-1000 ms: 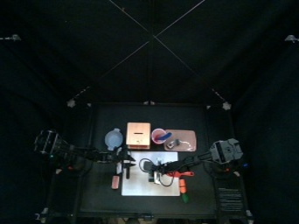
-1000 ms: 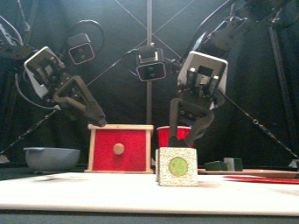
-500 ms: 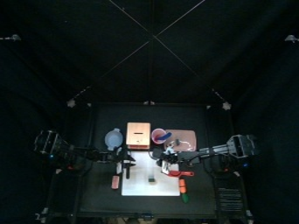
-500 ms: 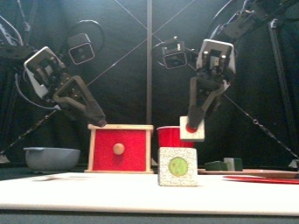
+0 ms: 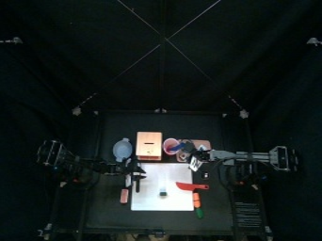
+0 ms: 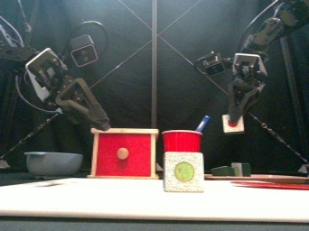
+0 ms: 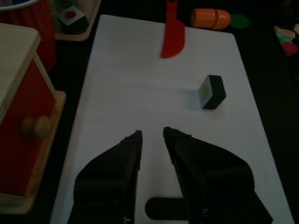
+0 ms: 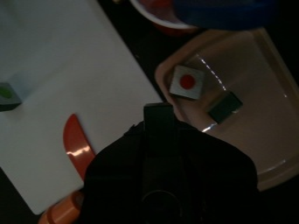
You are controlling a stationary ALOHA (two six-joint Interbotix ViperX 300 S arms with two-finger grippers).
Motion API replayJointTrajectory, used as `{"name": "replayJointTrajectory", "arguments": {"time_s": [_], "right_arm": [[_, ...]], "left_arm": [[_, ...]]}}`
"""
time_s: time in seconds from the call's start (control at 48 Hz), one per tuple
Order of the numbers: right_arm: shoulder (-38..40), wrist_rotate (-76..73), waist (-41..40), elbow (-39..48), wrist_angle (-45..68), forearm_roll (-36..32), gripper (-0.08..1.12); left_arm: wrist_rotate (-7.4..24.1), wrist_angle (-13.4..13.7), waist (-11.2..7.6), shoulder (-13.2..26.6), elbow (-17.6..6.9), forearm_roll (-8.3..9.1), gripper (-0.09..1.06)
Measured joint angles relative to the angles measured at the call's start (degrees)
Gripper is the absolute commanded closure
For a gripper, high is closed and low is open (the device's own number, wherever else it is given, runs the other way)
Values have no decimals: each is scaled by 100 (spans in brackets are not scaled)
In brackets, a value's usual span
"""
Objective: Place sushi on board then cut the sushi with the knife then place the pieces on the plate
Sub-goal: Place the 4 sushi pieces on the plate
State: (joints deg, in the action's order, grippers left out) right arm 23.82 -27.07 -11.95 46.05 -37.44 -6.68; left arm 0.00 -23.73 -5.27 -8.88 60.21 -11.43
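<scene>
While clamped in the fingers of the right gripper [image 6: 237,115]: one white-faced toy sushi slice [image 6: 233,123], raised high above the right end of the flat white cutting board [image 5: 164,188].

Standing on the board, near its middle: dark green sushi block with a pale, green-centred face [image 6: 183,171].

Lying on the board's right part: flat red toy knife [image 7: 172,35].

Behind the board's right end: flat pink tray [image 8: 257,131], bearing two sushi pieces.

Behind the board: pale wooden box with red drawer front [image 6: 125,152]; round red cup [image 6: 183,143] holding a blue toy knife [image 6: 203,122].

Over the board's left end: left gripper [image 7: 151,131], fingers drawn close together, empty.
</scene>
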Motion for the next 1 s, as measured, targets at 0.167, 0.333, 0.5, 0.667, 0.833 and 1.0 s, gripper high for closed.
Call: {"name": "replayJointTrajectory", "arguments": {"time_s": [0.167, 0.333, 0.5, 0.667, 0.833, 1.0], "right_arm": [[510, 0, -624, 475, -9, 26, 53], [642, 9, -1090, 853, 9, 26, 53], [642, 9, -1195, 1143, 132, 62, 52], [580, 9, -1248, 1266, 431, 79, 46], [343, 9, -1371, 1327, 624, 62, 35], [141, 9, -1389, 1274, 800, 0, 27]], "left_arm": [[0, 0, 9, 0, 0, 0, 28], [0, 0, 9, 0, 0, 0, 28], [-9, 0, 18, 0, 0, -9, 28], [0, 0, 26, 0, 0, -9, 28], [0, 0, 26, 0, 0, -9, 28], [0, 0, 26, 0, 0, 0, 28]]}}
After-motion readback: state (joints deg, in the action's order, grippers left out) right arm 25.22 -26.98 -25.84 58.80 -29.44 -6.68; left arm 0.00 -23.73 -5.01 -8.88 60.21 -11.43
